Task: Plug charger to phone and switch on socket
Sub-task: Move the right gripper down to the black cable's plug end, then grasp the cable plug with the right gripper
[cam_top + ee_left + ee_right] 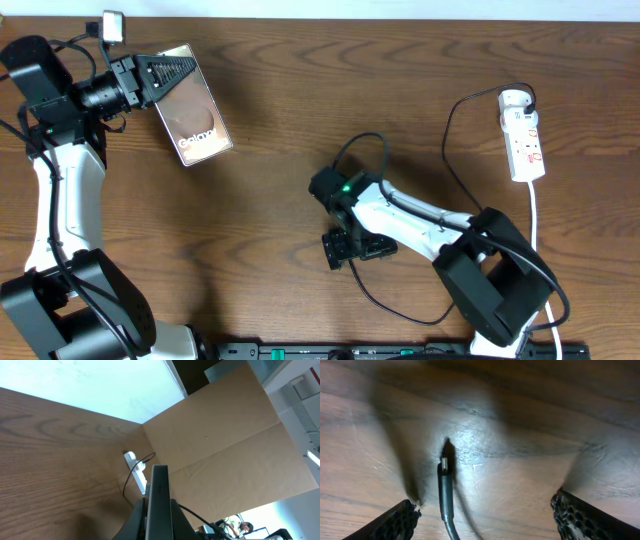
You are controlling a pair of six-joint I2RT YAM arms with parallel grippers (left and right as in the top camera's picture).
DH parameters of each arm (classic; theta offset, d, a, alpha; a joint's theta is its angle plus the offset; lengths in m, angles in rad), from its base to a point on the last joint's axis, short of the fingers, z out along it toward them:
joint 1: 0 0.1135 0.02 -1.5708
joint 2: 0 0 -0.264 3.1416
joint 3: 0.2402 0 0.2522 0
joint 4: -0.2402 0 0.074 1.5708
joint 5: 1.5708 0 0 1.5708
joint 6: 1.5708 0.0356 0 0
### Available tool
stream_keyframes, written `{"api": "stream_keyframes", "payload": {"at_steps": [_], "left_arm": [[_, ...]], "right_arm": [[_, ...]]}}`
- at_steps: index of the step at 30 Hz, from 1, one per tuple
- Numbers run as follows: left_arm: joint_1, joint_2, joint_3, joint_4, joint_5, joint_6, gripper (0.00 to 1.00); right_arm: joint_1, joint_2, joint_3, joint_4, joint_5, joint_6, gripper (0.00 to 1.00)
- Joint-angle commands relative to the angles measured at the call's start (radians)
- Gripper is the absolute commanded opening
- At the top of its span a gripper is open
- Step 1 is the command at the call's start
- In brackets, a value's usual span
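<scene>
**Socket**: white strip. It serves as the reference for every place below. A white plug appears seated at its far end. The switch state is too small to read.

**Charger**: thin black cable that loops away from the socket toward the robot's base. Its connector tip lies flat on the table, roughly midway between the socket and the phone, with the metal end pointing away from the wrist camera.

**Phone**: well apart from the socket, on the opposite side of the table. It is clamped in the left gripper and seen edge-on in the left wrist view, apparently lifted off the wood.

**Right gripper**: spread wide and empty, low over the connector tip. The cable runs nearer one finger than the other.

**Step in hand (judged):** picking up the connector.

- Centre the fingers on the cable.
- Close just behind the tip, so that a short stiff length protrudes.
- Keep the tip's flat side level with the phone's port.
- Lift gently so the slack does not tug at the socket.
</scene>
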Motion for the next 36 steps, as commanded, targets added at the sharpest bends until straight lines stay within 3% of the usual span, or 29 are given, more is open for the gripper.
{"api": "stream_keyframes", "payload": {"at_steps": [1,10,23,31,36], "left_arm": [[0.004,-0.003,0.003,0.008,0.019,0.011,0.07],[0.004,-0.003,0.003,0.008,0.019,0.010,0.08],[0.004,-0.003,0.003,0.008,0.019,0.011,0.07],[0.004,-0.003,0.002,0.008,0.020,0.010,0.07],[0.004,-0.003,0.002,0.008,0.020,0.010,0.08]], "right_arm": [[0.011,0.050,0.022,-0.010,-0.021,-0.018,0.84],[0.021,0.165,0.090,-0.096,-0.021,-0.005,0.75],[0.033,0.204,0.144,-0.075,-0.021,0.032,0.62],[0.033,0.204,0.144,-0.064,-0.016,0.051,0.41],[0.033,0.204,0.144,-0.064,-0.014,0.059,0.39]]}}
